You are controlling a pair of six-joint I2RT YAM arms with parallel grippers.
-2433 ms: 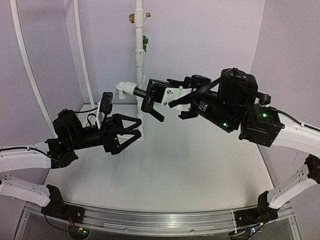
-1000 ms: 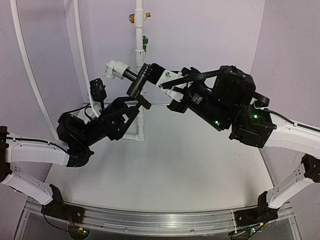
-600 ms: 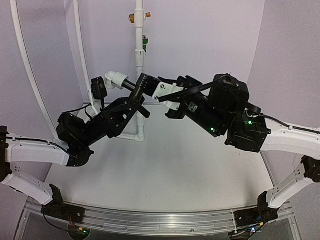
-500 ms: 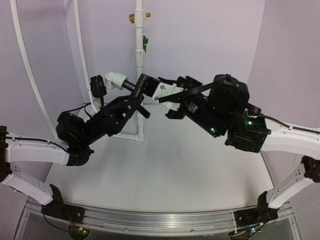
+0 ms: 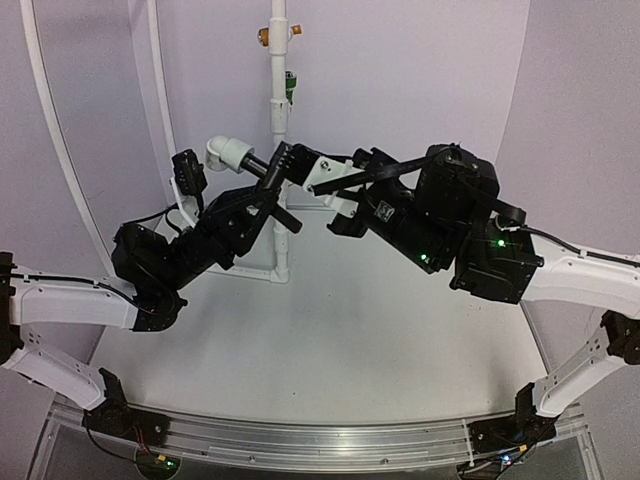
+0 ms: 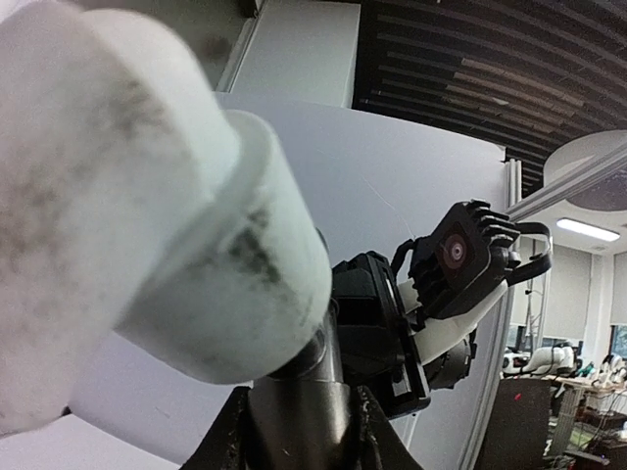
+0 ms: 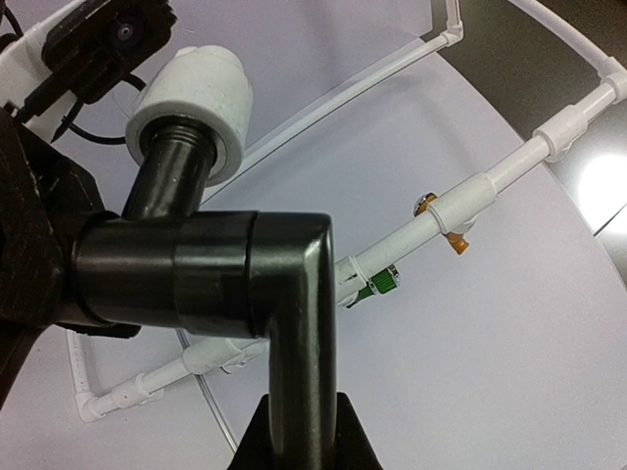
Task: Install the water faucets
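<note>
The water faucet [image 5: 272, 172] is a black L-shaped tap with a white threaded fitting [image 5: 232, 153] on one end, held in the air in front of the tall white pipe [image 5: 279, 110]. My right gripper [image 5: 312, 176] is shut on one leg of the faucet [image 7: 294, 304], with the right gripper [image 7: 299, 436] pinching it from both sides. My left gripper [image 5: 262, 204] comes from below left and is shut on the faucet's [image 6: 304, 406] other leg, just under the white fitting [image 6: 147, 225]. The left gripper [image 6: 300, 431] hugs that dark stem.
The upright white pipe carries an orange valve [image 5: 265, 36] and a green valve [image 5: 290, 88], and its foot [image 5: 270, 272] sits on the table. Curved white tubes [image 5: 55, 140] rise along the left wall. The right arm's body [image 5: 450, 230] hangs over the table's right side.
My left gripper has gone from open to shut on the faucet's stem. The faucet with both grippers has drifted slightly up and to the left.
</note>
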